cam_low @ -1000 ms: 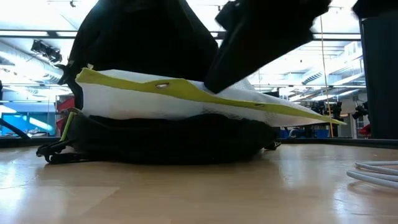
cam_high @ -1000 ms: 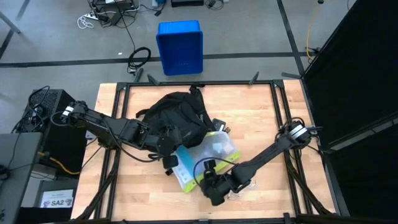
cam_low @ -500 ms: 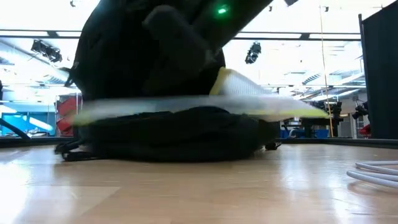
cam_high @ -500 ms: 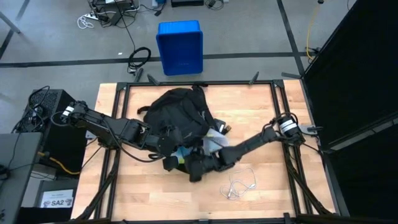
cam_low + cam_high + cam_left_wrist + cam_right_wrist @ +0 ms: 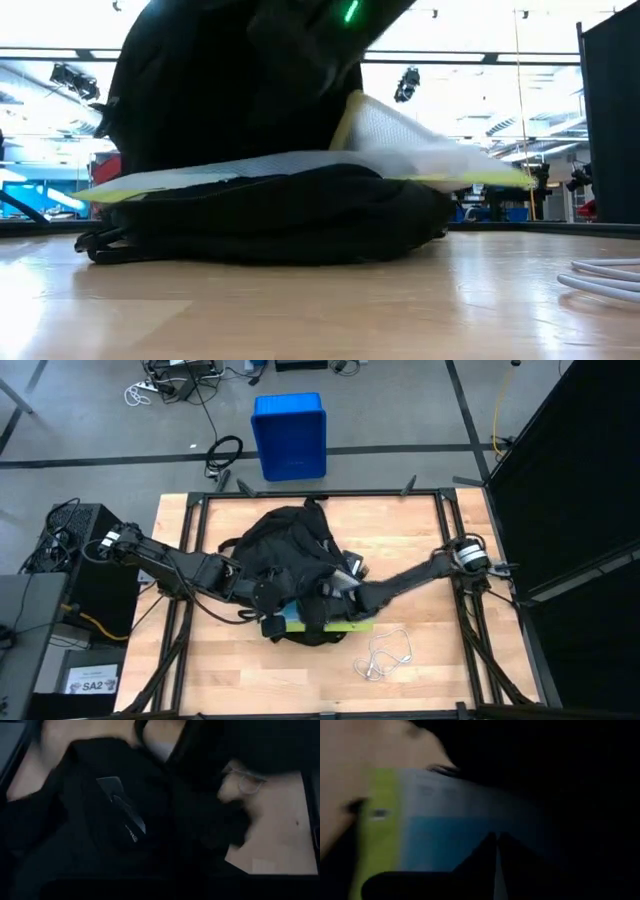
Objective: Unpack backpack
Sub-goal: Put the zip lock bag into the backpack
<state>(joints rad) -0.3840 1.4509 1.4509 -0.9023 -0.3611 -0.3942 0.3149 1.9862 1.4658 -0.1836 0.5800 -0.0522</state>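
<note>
The black backpack lies on the wooden table at its middle; it also shows in the low view and the left wrist view. A clear pouch with a yellow-green edge sticks out at the backpack's near side, mostly covered by my right arm. Its right part rises off the backpack in the low view. My right gripper is shut on the pouch. My left gripper is at the backpack's near-left side. My right gripper meets the pouch's flat face, away from its green edge, with its two fingers closed together. It comes from the table's right, slanting down. The pouch tilts up toward the gripper, and its green edge lies on the backpack.
A loose white cable lies on the table near the front right; it also shows in the low view. A blue bin stands on the floor beyond the far edge. Bare wood lies at the right and near sides.
My right gripper has gone from the near side by the white cable toward the table's left and far edge, up to the backpack. The pouch, which lay spread out at the backpack's near right, has gone with it and now shows its green edge and only a bit of its face.
</note>
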